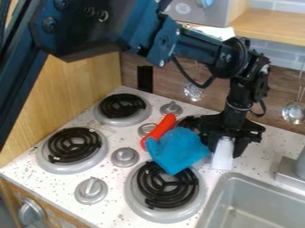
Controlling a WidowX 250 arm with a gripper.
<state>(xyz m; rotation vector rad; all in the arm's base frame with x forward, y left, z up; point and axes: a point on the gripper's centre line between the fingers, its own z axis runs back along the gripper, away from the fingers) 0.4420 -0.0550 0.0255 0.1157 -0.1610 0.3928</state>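
The black gripper (225,144) hangs low over the counter behind the sink's left corner, at a white, narrow object (223,155) that extends below it. Whether it holds this object I cannot tell. Just left of the gripper, a blue cloth (179,149) lies crumpled across the rear edge of the front right burner (198,196). A red-orange elongated object (159,130) lies slanted behind the cloth's left side, near a stove knob (146,129). The arm partly hides the back right burner.
Two more coil burners, at the front left (74,149) and back left (122,107), and silver knobs (91,190) share the speckled counter (113,213). A grey sink (223,200) is at the lower right, beside a faucet base (292,171). Metal utensils (294,112) hang at the back wall.
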